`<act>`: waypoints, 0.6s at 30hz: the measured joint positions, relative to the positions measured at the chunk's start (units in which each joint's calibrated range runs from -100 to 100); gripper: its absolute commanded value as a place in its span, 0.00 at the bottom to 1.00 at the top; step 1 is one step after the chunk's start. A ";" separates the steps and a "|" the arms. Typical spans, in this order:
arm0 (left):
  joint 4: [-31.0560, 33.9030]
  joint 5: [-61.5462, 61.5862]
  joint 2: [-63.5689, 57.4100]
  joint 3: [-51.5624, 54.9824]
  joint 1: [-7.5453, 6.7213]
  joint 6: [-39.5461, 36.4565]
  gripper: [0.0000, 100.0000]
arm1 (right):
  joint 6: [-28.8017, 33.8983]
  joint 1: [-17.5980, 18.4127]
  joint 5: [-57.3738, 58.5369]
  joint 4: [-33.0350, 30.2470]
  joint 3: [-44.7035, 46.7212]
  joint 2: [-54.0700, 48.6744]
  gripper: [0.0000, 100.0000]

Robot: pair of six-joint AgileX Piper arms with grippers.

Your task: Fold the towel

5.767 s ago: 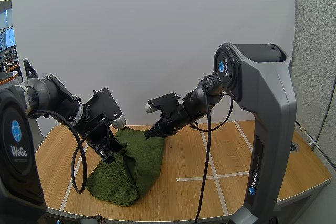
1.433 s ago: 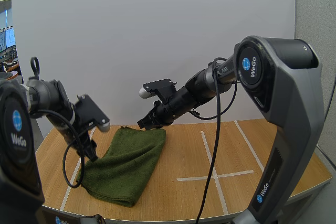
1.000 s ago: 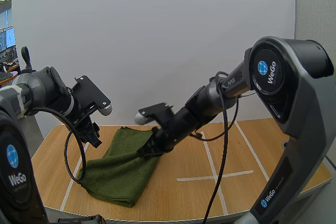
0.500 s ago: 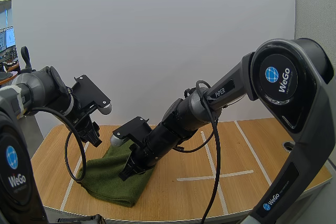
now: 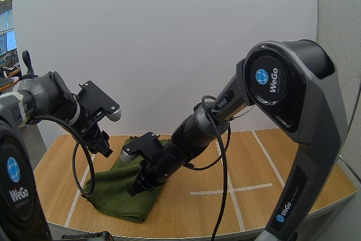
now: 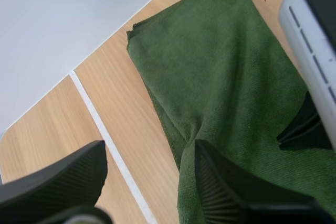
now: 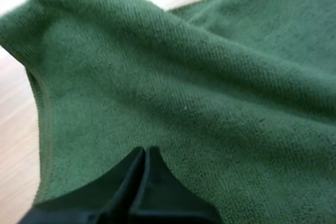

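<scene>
Fingers of left gripper [image 5: 105, 146]: black, standing wide apart with their ribbed faces turned to each other. They hang above the left edge of the dark green terry towel [image 5: 113, 193] and touch nothing.
Towel: it lies folded and a little rumpled on the left part of the light wooden table with white tape lines [image 5: 254, 207]. Its hemmed edges are free on the near and left sides.
Fingers of right gripper [image 5: 133, 190]: black, closed together into one wedge, with the tips resting on the middle of the towel. No fold of cloth is seen between them.
Handling: I judge the towel light, soft and limp. It will sag and wrinkle when lifted, and it is not fragile.
Hold point: probably a hemmed corner at the towel's edge, pinched through all layers. The middle gives only a loose bump.
</scene>
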 measured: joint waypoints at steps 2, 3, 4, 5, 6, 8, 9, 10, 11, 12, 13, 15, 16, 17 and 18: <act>-0.26 0.18 0.00 0.00 0.00 -0.02 0.80 | -0.86 0.00 -0.19 0.93 0.00 0.26 0.00; -0.26 0.18 0.00 0.00 0.00 -0.02 0.80 | -0.86 0.00 -0.19 0.93 0.00 0.26 0.00; -0.53 0.18 0.00 0.00 0.00 -0.02 0.80 | -0.96 0.00 -0.36 0.94 0.00 0.42 0.00; -0.70 0.34 0.00 0.00 0.00 -0.02 0.80 | -1.29 0.00 -0.35 1.56 0.00 0.75 0.00; -0.98 0.34 0.00 0.00 0.00 -0.12 0.80 | -1.80 0.00 -0.57 2.09 0.00 1.80 0.00; -2.77 1.18 0.00 0.00 0.00 -0.23 0.80 | -3.25 0.00 -1.77 3.28 0.00 5.56 0.00; -3.02 1.65 0.00 0.00 0.00 -0.23 0.80 | -3.25 0.00 -1.90 3.37 0.00 6.16 0.00; -3.20 2.06 0.00 0.00 0.00 -0.23 0.80 | -3.25 0.00 -1.90 3.41 -0.28 6.62 0.00; -3.20 2.29 0.00 0.00 0.00 -0.23 0.80 | -3.25 0.00 -1.90 3.25 -0.34 6.87 0.00; -3.32 2.29 0.00 0.00 0.00 -0.23 0.80 | -3.25 0.00 -1.67 2.81 -0.34 6.88 0.00; -3.44 2.49 0.00 0.00 0.00 -0.23 0.80 | -3.25 0.00 -1.67 2.40 -0.34 6.88 0.00; -3.55 2.86 -0.10 0.00 0.00 -0.23 0.80 | -3.25 0.00 -1.67 1.60 -0.34 6.88 0.00; -3.57 3.04 -0.10 0.00 0.00 -0.23 0.80 | -3.14 0.00 -1.91 1.17 -0.18 6.88 0.00; -3.68 3.04 -0.10 0.00 0.00 -0.23 0.80 | -3.14 -0.20 -1.91 0.81 0.26 6.88 0.00; -3.80 3.04 -0.10 0.00 0.00 -0.23 0.80 | -3.14 -0.54 -1.91 0.83 0.86 6.59 0.00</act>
